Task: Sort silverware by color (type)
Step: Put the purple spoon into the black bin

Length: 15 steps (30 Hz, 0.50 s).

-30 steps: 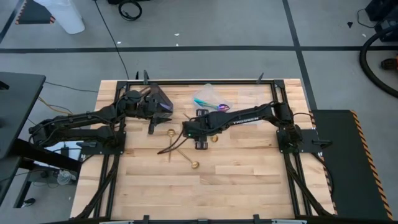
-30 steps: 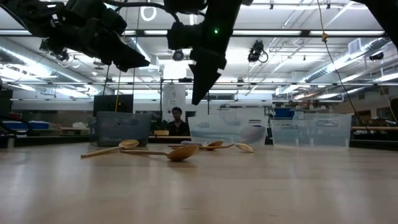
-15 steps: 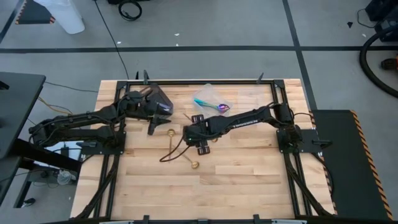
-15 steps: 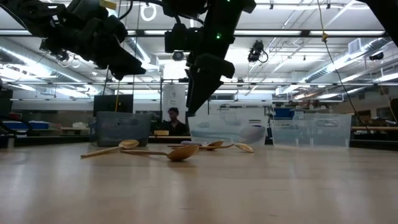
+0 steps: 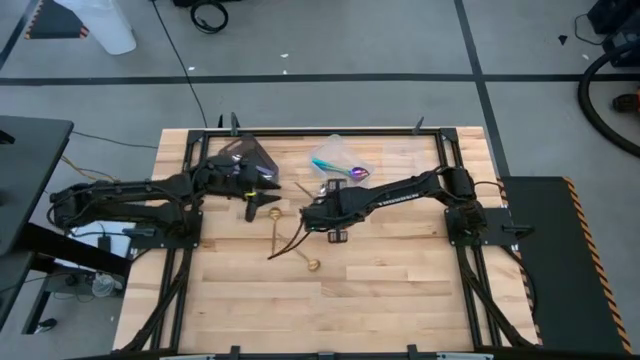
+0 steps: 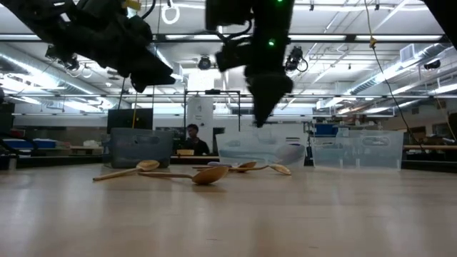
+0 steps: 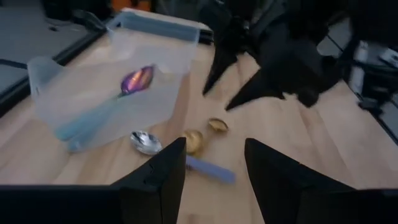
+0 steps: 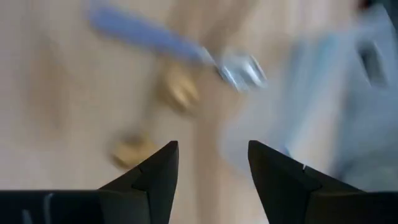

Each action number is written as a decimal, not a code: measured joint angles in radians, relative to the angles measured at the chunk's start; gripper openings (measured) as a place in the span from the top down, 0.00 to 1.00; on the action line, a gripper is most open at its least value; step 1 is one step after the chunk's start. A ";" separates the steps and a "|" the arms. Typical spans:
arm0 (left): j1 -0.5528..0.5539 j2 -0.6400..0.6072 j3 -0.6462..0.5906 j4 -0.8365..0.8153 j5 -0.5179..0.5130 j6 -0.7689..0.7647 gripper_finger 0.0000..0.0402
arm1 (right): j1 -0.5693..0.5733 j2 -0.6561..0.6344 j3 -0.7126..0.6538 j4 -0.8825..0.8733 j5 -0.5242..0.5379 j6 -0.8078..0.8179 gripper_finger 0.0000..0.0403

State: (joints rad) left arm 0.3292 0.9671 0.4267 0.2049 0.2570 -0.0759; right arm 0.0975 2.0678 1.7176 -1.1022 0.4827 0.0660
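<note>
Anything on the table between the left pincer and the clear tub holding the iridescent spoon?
In the left wrist view, a silver-bowled spoon lies between the left pincer and the clear tub.

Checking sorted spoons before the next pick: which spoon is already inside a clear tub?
The iridescent purple spoon with the teal handle lies in the clear tub; the gold spoons are loose on the table.

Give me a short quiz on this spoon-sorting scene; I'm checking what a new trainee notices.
1. Where do the gold spoons lie? A on the table, B in a tub, C in a hand.
2. True or false: the clear tub holds a gold spoon.
3. Fill in: the left hand and the right hand both stand ___.
Key: 1 A. 2 false; an iridescent spoon lies in it. 3 open.
</note>
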 joint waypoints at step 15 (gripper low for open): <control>-0.206 0.269 0.086 0.150 -0.250 -0.227 0.57 | 0.005 -0.145 -0.001 -0.334 0.372 0.204 0.57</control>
State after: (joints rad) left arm 0.1229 1.2361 0.5130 0.3549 0.0072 -0.3028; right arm 0.1020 1.9226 1.7168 -1.4364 0.8548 0.2701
